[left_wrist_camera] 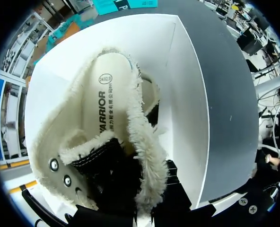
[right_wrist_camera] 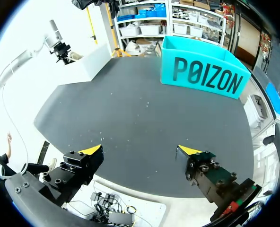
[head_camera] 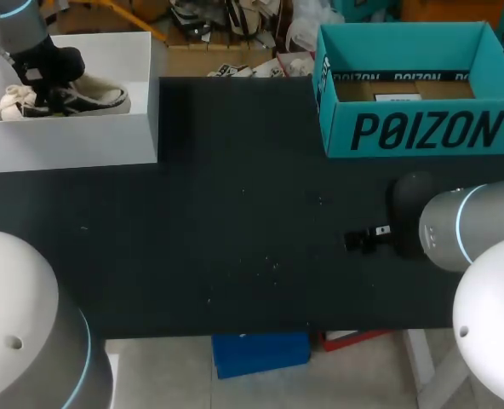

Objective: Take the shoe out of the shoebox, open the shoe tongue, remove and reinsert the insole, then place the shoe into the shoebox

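Observation:
A cream shoe [head_camera: 82, 98] with a fleece lining lies inside the white shoebox [head_camera: 73, 141] at the table's back left. My left gripper [head_camera: 52, 85] is down in the box at the shoe's opening. In the left wrist view the shoe [left_wrist_camera: 111, 109] fills the box [left_wrist_camera: 187, 104], its pale insole showing, and the left gripper [left_wrist_camera: 147, 198] is shut on the fleecy collar, its tips hidden by the fleece. Over the bare mat at the front right, my right gripper [right_wrist_camera: 140, 150] stands open and holds nothing; the head view shows the right gripper [head_camera: 360, 240] there too.
A teal open box [head_camera: 422, 132] stands at the back right, also seen as the teal box [right_wrist_camera: 204, 78] ahead of the right gripper. Dark mat [head_camera: 235, 221] covers the table between the two boxes.

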{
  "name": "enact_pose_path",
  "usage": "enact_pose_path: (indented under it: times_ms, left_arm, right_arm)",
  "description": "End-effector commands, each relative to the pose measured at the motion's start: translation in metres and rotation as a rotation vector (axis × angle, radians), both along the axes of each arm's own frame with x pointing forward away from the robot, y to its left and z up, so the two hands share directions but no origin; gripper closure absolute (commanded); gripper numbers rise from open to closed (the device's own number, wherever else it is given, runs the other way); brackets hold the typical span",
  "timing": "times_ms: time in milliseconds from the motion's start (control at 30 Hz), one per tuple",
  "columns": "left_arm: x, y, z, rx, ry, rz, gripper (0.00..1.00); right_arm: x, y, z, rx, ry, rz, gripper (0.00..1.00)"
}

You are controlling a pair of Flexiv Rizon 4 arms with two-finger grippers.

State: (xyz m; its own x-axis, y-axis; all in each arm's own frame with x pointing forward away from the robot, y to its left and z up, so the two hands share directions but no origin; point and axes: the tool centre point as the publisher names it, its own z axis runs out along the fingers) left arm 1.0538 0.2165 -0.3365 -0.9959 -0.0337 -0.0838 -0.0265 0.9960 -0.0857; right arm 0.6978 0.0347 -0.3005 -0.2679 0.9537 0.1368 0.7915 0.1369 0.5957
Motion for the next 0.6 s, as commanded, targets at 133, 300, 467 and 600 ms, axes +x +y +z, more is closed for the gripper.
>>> enact_pose_path:
  times_ms: [133, 300, 467, 600]
  left_arm:
    - [-0.016, -0.005, 0.039, 0.024, -0.04, -0.026, 1.0]
    - [-0.016, -0.007, 0.066, 0.039, -0.075, -0.031, 1.0]
    - [-0.01, -0.003, 0.086, 0.046, -0.103, -0.014, 1.0]
    - [-0.002, 0.003, 0.098, 0.051, -0.117, 0.0, 1.0]
  right_arm:
    - [-0.001, 0.001, -0.001, 0.0, -0.004, -0.002, 0.0]
    - [-0.001, 0.001, -0.001, 0.0, -0.004, -0.002, 0.0]
    - [-0.001, 0.001, -0.001, 0.0, -0.004, -0.002, 0.0]
    - [-0.001, 0.001, -0.001, 0.0, -0.004, -0.002, 0.0]
